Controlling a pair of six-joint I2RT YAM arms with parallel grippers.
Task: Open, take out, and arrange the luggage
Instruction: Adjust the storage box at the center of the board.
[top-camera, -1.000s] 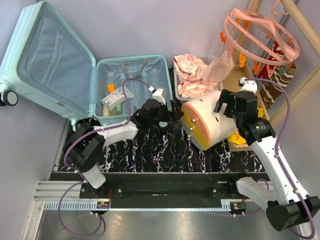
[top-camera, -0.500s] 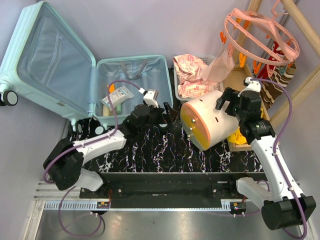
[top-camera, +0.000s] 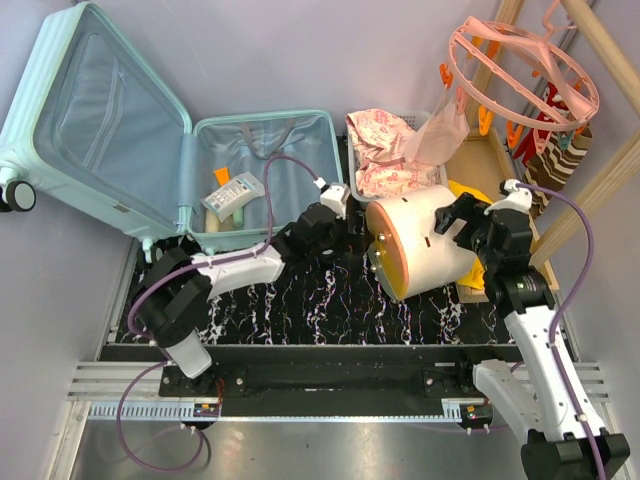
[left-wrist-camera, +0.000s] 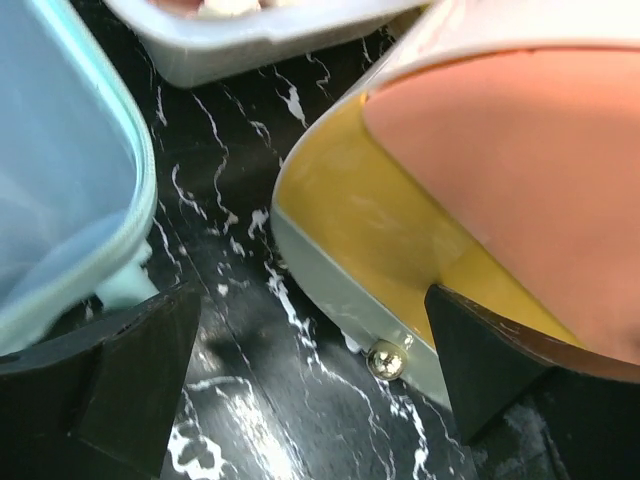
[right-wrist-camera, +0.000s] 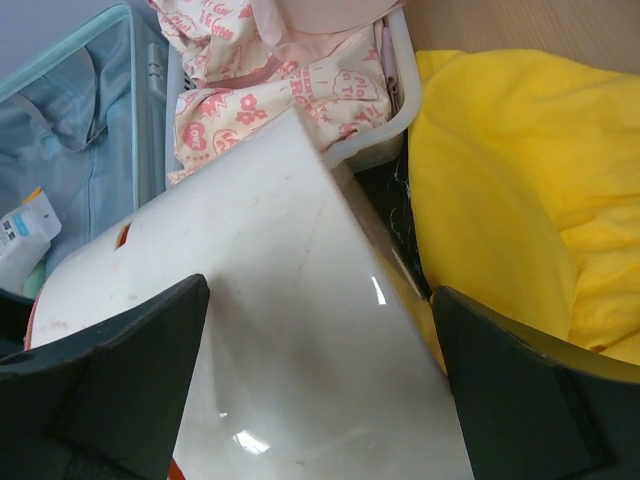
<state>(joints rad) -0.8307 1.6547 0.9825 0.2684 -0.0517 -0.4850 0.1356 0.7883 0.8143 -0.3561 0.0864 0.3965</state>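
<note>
Lying open, the luggage (top-camera: 100, 125) holds a white packet (top-camera: 233, 196).

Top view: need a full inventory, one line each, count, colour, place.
suitcase: 1, mint, far left, lying open
toiletries: a few, white and orange, in the suitcase's right half
basket: 1, white, right of the suitcase
cloth: 1, pink-patterned, in the basket
cylinder: 1, cream with orange end, on its side mid-table
yellow cloth: 1, yellow, right of the cylinder
hanger: 1, pink ring, top right
bag: 1, brown-white striped, far right
poles: 2, wooden, right edge
table: 1, black marble
left claw: 1, black, open, at the cylinder's orange end
right claw: 1, black, open, at the cylinder's cream side
</note>
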